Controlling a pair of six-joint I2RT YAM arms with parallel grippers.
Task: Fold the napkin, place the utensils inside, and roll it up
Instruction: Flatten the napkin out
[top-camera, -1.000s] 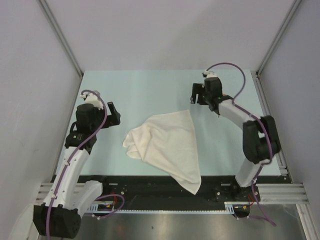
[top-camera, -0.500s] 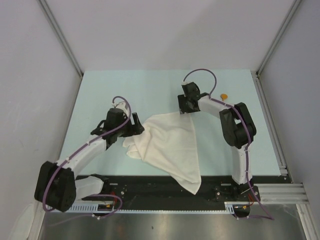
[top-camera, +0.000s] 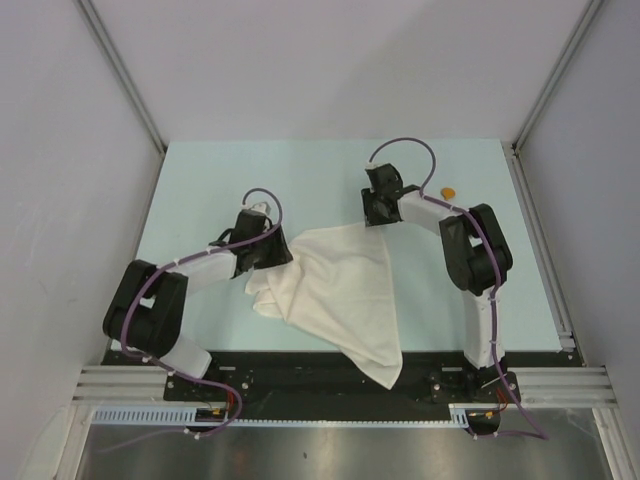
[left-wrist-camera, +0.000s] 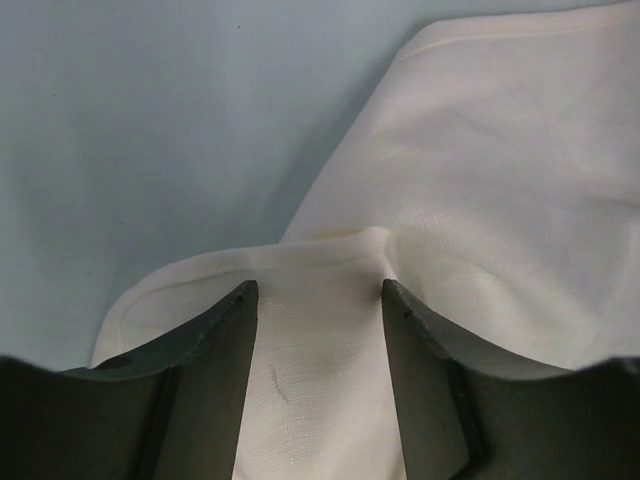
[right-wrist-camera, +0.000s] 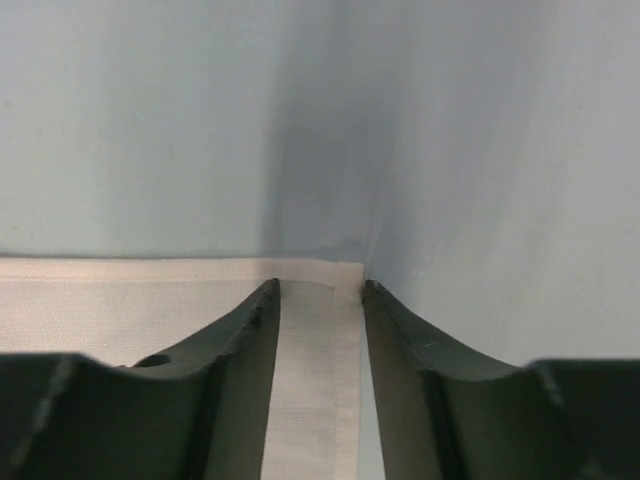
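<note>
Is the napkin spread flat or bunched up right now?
Bunched: the napkin lies crumpled, with overlapping folds along its left side in the top view.

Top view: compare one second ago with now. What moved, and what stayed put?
Both grippers swung inward to the napkin: the left gripper reached its crumpled left edge, the right gripper its far corner, both open astride the cloth, nothing gripped. The right one's move uncovered the small orange disc. The napkin kept its place and shape.

No readable text, labels, brands, numbers or signs anywhere.
</note>
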